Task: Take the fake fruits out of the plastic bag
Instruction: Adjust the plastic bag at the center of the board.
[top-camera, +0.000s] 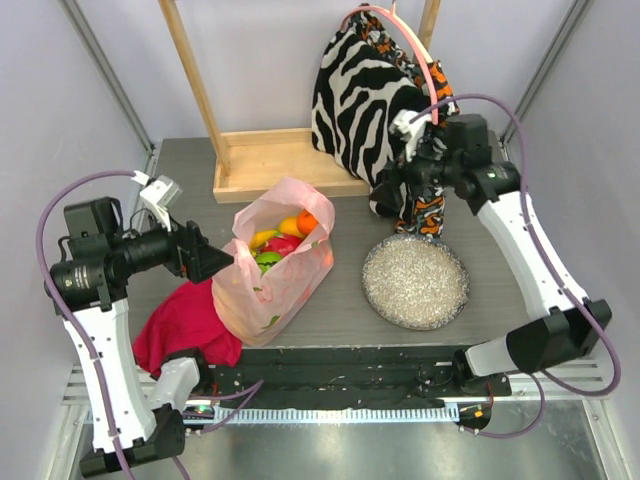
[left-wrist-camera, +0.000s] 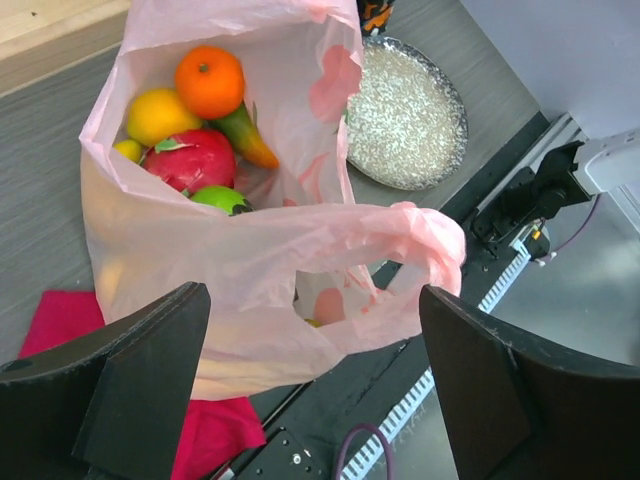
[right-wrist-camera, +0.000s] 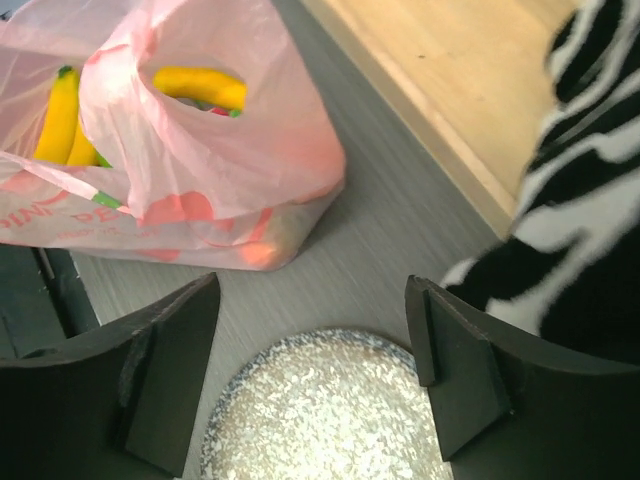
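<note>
A grey wood-grain table (top-camera: 185, 165) stands between pale walls, with a wooden frame (top-camera: 270, 165) at its 12 o'clock edge. The plastic bag (top-camera: 262, 300) lies mid-table, mouth open, the fake fruits (top-camera: 283, 240) inside. The left claw (top-camera: 225, 258) hangs at the bag's 9 o'clock, released, fingers spread wide, a loop handle just ahead and untouched. The right claw (right-wrist-camera: 312, 300), also released and empty, hovers at the bag's 2 o'clock, over the silvery plate's (top-camera: 415, 282) far rim, beside the zebra bag (top-camera: 360, 90).

Bag (right-wrist-camera: 200, 140): red lettering (right-wrist-camera: 40, 213) low on its side (right wrist view only), creased and cut off at the edge. Letters "PE" are legible, the rest is unreadable.
</note>
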